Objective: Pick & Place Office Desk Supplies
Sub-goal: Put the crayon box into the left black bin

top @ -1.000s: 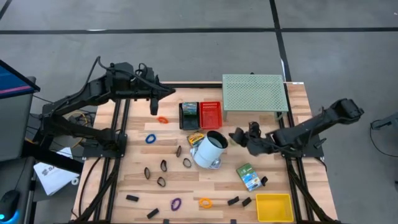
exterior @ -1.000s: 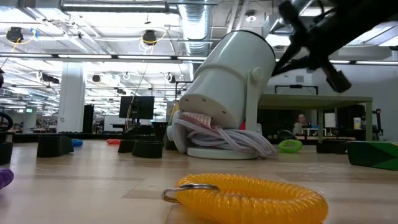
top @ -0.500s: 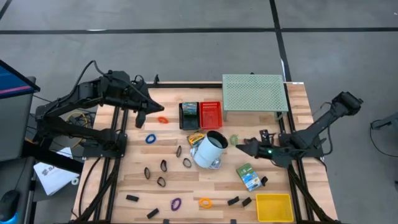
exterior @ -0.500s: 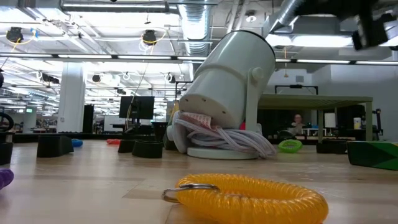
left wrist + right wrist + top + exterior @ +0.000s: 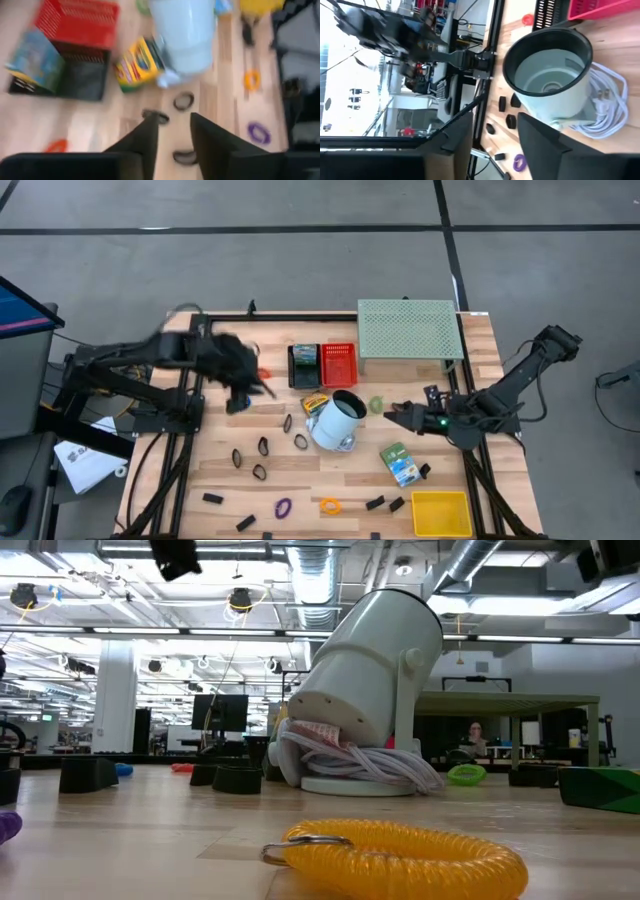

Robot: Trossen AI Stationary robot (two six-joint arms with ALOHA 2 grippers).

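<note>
Loose supplies lie about the wooden table: black rings, black binder clips, a purple ring, a yellow coil ring, an orange ring, a green ring and a crayon box. My left gripper hangs open and tipped down over the table's left part, above a black ring, with nothing between its fingers. To the right of the white cup-shaped lamp, my right gripper hangs open and empty, pointing at the lamp's hollow.
A black tray, a red basket and a green mesh stand line the far side. A yellow bin sits at the near right corner, with a green box just beyond it. The lamp's white cord is coiled at its base.
My left gripper has swung from the table's far edge toward the near side and come down, tipping its fingers downward over the rings. My right gripper has risen out of the low view and drawn back a little toward the table's right edge, uncovering the green ring.
</note>
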